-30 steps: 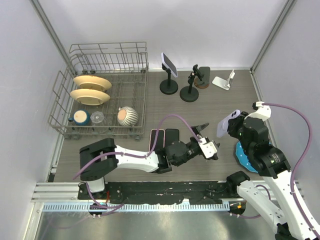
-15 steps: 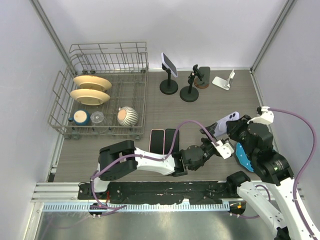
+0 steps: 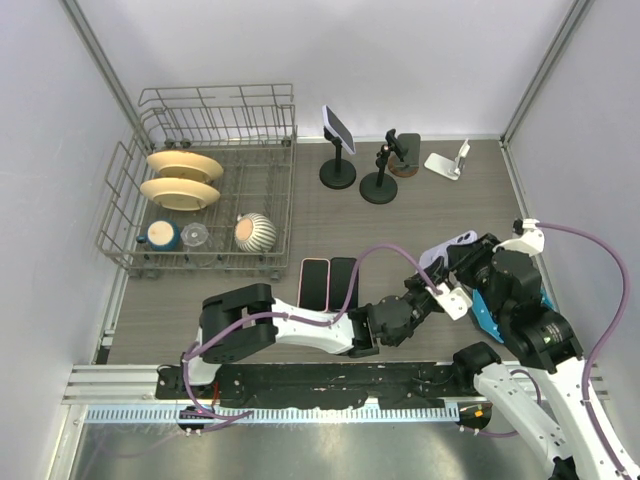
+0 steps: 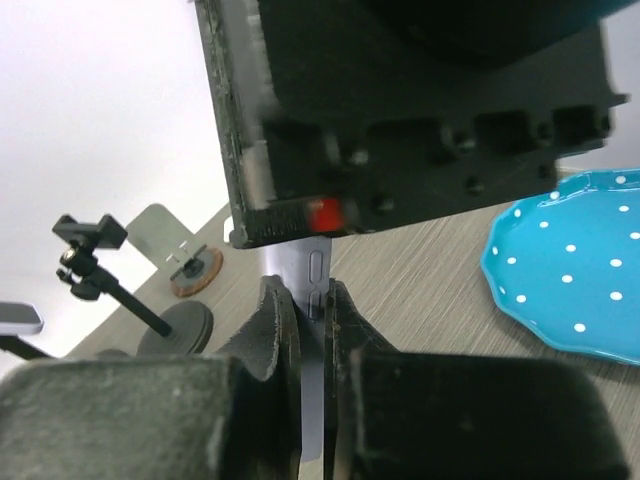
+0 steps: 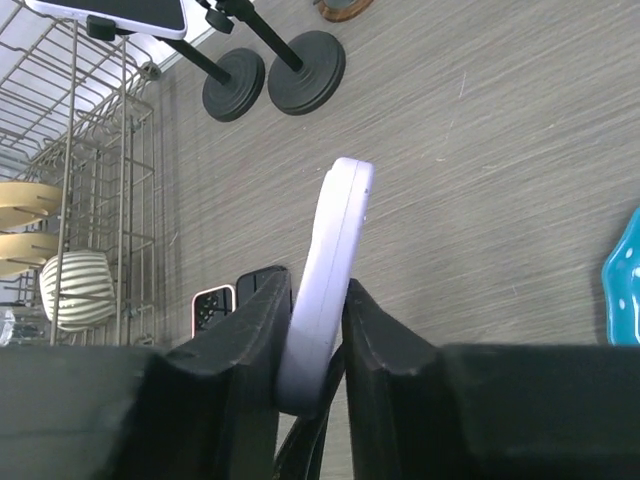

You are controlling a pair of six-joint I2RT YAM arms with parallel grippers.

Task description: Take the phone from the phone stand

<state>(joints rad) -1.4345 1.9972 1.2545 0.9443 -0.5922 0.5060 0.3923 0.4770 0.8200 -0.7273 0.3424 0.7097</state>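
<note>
A lilac phone is held edge-up above the table between both grippers. My left gripper is shut on its lower edge; in the left wrist view the phone is pinched between the pads. My right gripper also has the phone between its fingers, tilted and touching both. At the back stand an empty black phone stand, a white stand, and a stand carrying another phone.
A blue dotted plate lies under the right arm. Two phones lie flat near the front middle. A wire dish rack with plates and cups fills the left side. Walls close off the back and sides.
My left gripper swung right, reached the phone held by the right gripper and shut on its edge. The right gripper lowered the phone slightly toward it.
</note>
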